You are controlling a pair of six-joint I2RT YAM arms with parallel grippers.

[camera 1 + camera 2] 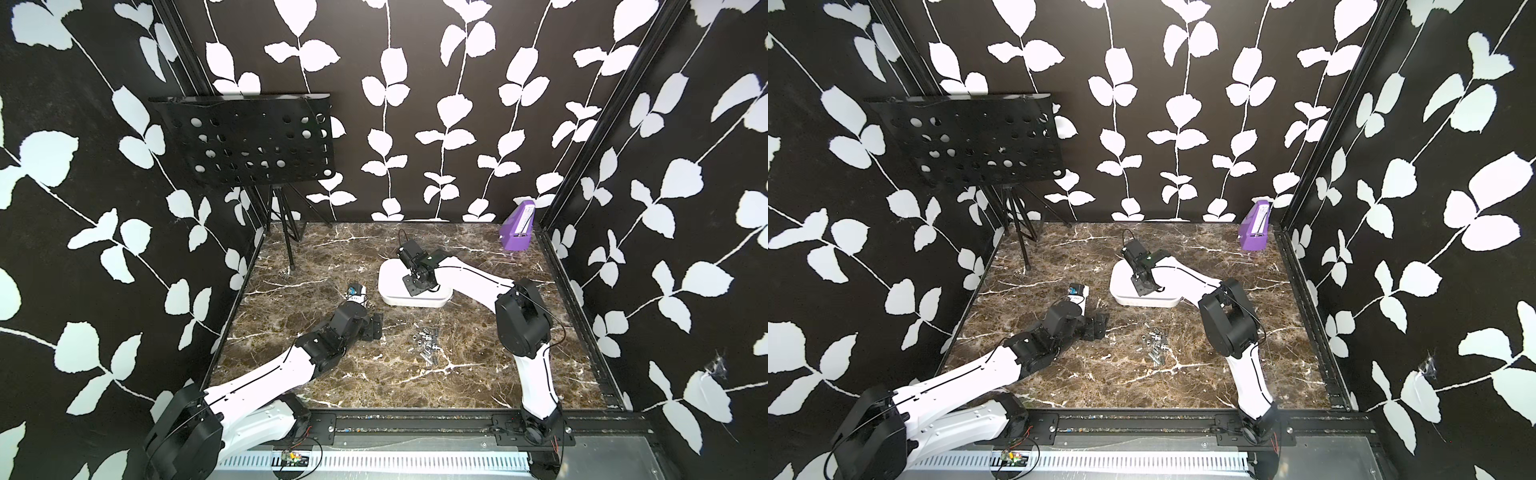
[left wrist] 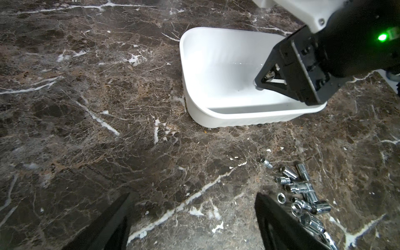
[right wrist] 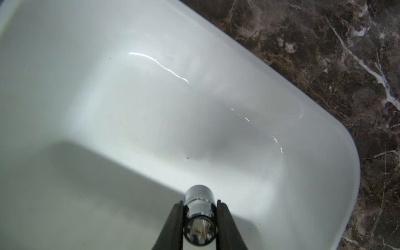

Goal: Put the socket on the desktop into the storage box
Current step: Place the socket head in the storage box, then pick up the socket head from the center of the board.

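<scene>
Chrome hex socket [image 3: 200,194] pinched tight in right gripper [image 3: 199,204], open end toward wrist camera. We see it low inside white shallow plastic storage box [image 3: 151,97], over bare floor; touching floor or not, we cannot tell. Box sits centre-far on dark brown marble-patterned desktop [image 1: 415,395]. Left gripper [image 2: 193,194] low at near left, claw spread wide. Pile of loose chrome sockets [image 1: 428,345] lies on desktop, nearer than box, just right of left gripper. Purple wedge-shaped box [image 1: 517,232] far right corner; black perforated music stand [image 1: 249,141] far left.
</scene>
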